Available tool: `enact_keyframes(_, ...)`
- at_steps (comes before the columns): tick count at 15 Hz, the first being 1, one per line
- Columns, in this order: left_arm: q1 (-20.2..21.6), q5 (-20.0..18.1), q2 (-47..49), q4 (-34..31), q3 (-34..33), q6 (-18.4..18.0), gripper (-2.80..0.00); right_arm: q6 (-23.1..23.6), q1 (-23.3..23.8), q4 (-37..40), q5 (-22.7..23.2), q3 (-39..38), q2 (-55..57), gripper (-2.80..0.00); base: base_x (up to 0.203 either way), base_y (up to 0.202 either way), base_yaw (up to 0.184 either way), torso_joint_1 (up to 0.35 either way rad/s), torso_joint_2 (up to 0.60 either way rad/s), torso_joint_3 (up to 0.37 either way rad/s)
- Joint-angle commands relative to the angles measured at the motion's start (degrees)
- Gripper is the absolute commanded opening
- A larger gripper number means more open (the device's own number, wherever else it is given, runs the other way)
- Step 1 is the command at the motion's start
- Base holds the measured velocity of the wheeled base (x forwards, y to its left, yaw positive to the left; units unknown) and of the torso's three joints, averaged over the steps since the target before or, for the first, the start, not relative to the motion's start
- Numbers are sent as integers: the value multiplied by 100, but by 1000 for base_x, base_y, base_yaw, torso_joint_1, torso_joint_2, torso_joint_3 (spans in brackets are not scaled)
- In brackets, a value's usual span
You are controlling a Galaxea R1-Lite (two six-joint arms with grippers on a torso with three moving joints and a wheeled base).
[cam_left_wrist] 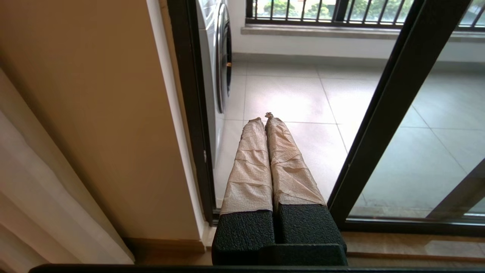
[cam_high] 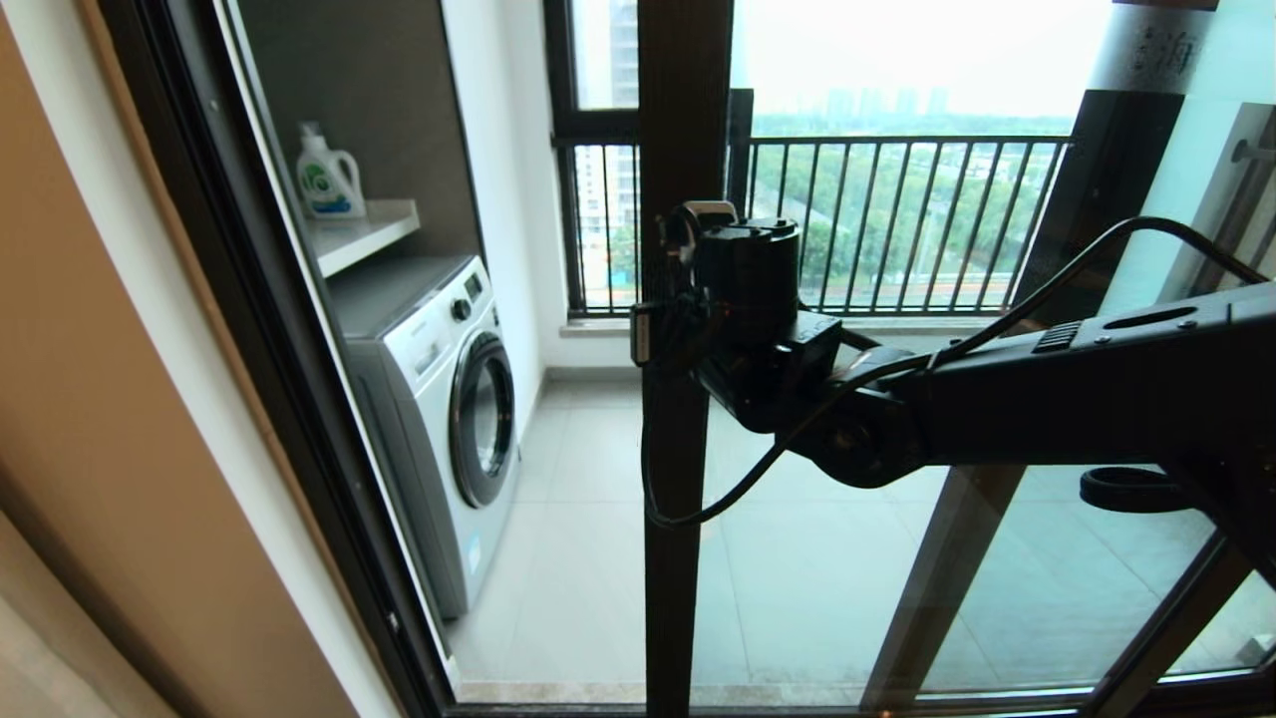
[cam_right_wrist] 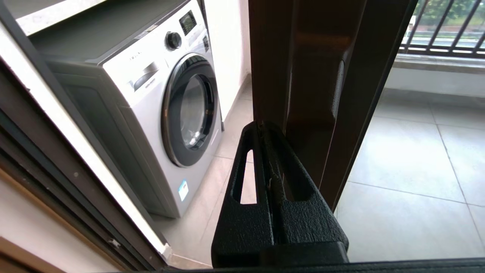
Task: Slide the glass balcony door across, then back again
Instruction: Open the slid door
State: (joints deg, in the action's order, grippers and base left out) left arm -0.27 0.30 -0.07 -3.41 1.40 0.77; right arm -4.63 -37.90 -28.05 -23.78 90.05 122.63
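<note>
The glass balcony door (cam_high: 683,100) stands partly slid across, and its dark brown leading frame rises through the middle of the head view. An open gap lies between that frame and the left jamb (cam_high: 249,299). My right gripper (cam_high: 658,334) is shut with nothing between its fingers. In the right wrist view its tips (cam_right_wrist: 261,125) rest at the frame's edge (cam_right_wrist: 310,76) on the opening side, beside a dark bar handle (cam_right_wrist: 337,87). My left gripper (cam_left_wrist: 265,117), with tape-wrapped fingers, is shut and empty, low in front of the gap near the door frame (cam_left_wrist: 382,113).
A white washing machine (cam_high: 449,399) stands on the balcony's left side under a shelf with a detergent bottle (cam_high: 327,179). The outer window has black railing bars (cam_high: 897,219). A second dark frame (cam_high: 1097,199) stands behind the glass at the right. Tiled floor (cam_high: 598,558) shows through the gap.
</note>
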Motion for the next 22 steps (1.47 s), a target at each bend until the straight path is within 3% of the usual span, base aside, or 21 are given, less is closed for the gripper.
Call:
enact_keyframes(1, 0, 5, 7, -1, 0, 2, -280, -3, 40, -70, 13, -294, -230, -280, 0, 0, 0, 0, 0, 0)
enact_keyframes(6, 0, 5, 7, -1, 0, 2, -280, -3, 221, -399, 23, -952, -599, -280, 0, 0, 0, 0, 0, 0)
enact_keyframes(22, 0, 5, 7, -1, 0, 2, -280, 6, 961, -719, 58, -2037, -1304, -280, 0, 0, 0, 0, 0, 0)
